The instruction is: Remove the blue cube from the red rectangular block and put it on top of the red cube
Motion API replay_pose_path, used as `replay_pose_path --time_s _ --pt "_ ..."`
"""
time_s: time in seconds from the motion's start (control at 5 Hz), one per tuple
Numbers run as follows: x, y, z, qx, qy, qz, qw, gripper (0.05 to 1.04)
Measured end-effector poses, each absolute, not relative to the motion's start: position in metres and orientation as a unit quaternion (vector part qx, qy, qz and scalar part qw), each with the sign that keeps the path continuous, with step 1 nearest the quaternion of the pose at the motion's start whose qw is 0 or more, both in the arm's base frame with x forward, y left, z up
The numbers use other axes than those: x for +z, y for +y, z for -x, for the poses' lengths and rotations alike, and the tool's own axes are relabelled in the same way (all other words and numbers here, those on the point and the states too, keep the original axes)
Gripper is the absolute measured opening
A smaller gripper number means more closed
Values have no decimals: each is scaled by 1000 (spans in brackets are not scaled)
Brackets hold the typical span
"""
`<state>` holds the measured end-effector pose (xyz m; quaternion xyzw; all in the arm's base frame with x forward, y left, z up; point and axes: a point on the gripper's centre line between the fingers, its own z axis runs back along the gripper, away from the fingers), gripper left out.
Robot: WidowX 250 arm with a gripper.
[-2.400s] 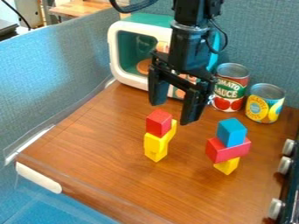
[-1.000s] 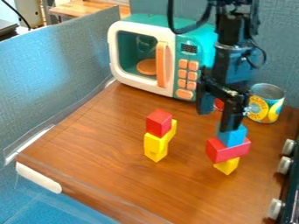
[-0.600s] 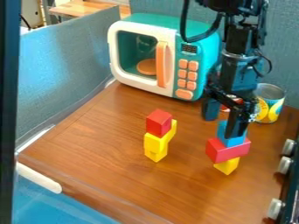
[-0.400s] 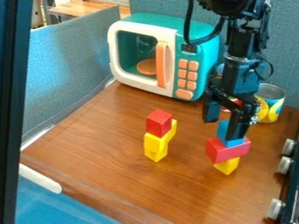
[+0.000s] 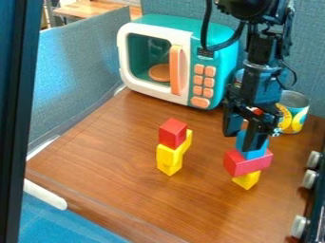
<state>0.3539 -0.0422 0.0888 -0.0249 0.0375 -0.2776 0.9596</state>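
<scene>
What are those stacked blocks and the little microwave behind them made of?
The blue cube, red rectangular block and red cube look like painted wood, judging by their even, solid colour, though plastic is possible. The microwave seems to be moulded plastic: rounded edges, smooth teal and white shell.

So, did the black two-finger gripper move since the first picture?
Yes, the gripper moved rightward in view, from in front of the teal toy microwave to past its orange buttons.
</scene>
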Motion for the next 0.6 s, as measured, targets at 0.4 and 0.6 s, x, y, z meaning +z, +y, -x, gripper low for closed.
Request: replay_pose_path --time_s 0.4,0.6 --pt "89 -44 -354 -273 36 31 961 537" --pt "90 -39 -349 -264 34 35 963 537"
